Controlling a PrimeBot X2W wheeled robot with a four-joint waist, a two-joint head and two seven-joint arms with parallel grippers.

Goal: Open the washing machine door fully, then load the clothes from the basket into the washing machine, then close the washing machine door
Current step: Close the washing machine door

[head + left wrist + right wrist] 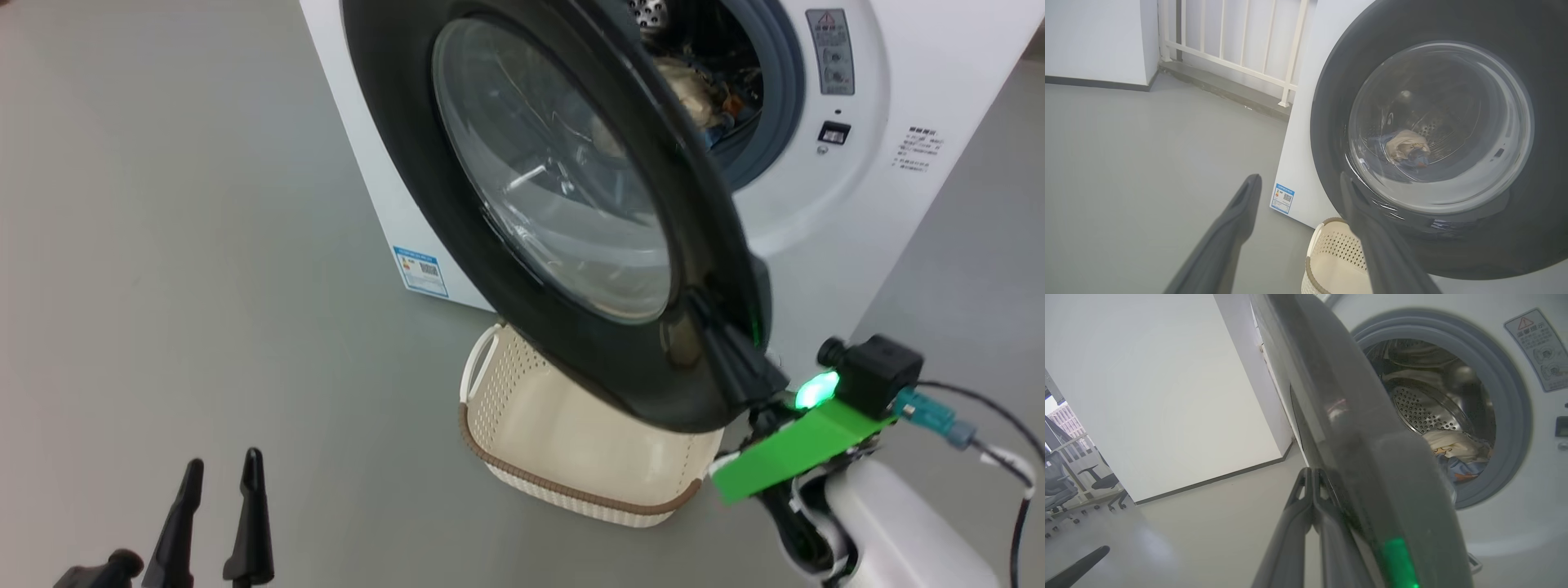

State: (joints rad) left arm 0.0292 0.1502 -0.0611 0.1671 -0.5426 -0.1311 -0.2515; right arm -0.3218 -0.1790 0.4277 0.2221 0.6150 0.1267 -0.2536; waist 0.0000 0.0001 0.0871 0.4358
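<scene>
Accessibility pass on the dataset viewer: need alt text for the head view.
A black washing machine door with a glass window stands partly open over a cream basket, the shut right end effector lying against its lower rim. The drum of the white washing machine behind holds clothes. The open left end effector hovers at lower left over grey floor.

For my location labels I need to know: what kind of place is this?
Probably a laundry corner in an office-like building: a washing machine on a grey floor, a white railing, and office chairs beyond.
</scene>
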